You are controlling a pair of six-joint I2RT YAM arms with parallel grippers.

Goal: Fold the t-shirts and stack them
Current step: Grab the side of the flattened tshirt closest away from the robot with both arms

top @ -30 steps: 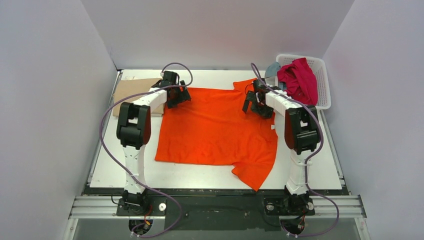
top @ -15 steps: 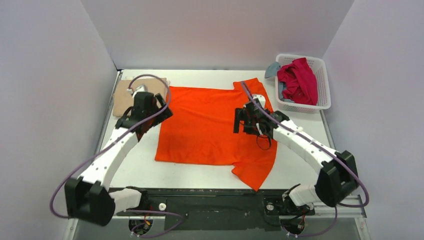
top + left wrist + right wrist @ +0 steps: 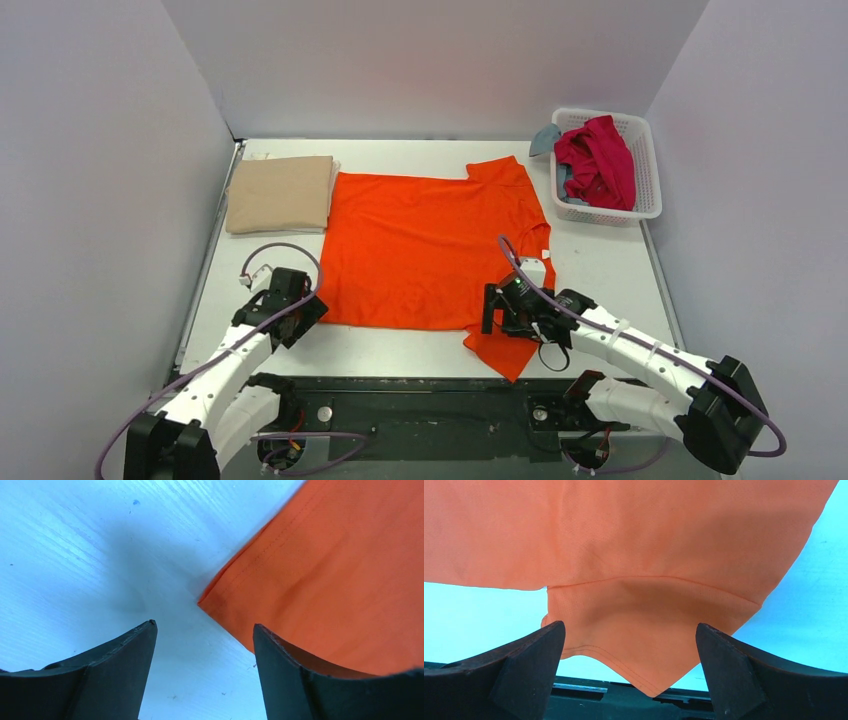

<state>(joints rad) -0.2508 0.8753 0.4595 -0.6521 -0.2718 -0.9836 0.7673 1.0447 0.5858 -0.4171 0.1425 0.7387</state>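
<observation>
The bright orange t-shirt [image 3: 430,240] lies spread flat on the table. My left gripper [image 3: 297,312] is open at its near left corner [image 3: 210,600], with the corner's tip between the fingers. My right gripper [image 3: 497,312] is open above the near right sleeve [image 3: 659,625], whose tip hangs over the table's front edge. A folded tan t-shirt [image 3: 280,193] lies at the far left. A crimson red shirt [image 3: 597,160] and a grey-blue one [image 3: 546,137] sit in the basket.
The white lattice basket [image 3: 645,170] stands at the far right corner. White walls close in the left, back and right. The black rail [image 3: 430,395] with the arm bases runs along the near edge.
Both arms have swung from the shirt's far edge back to its near edge, low over the table. The tan folded shirt is now uncovered. The orange shirt has not moved.
</observation>
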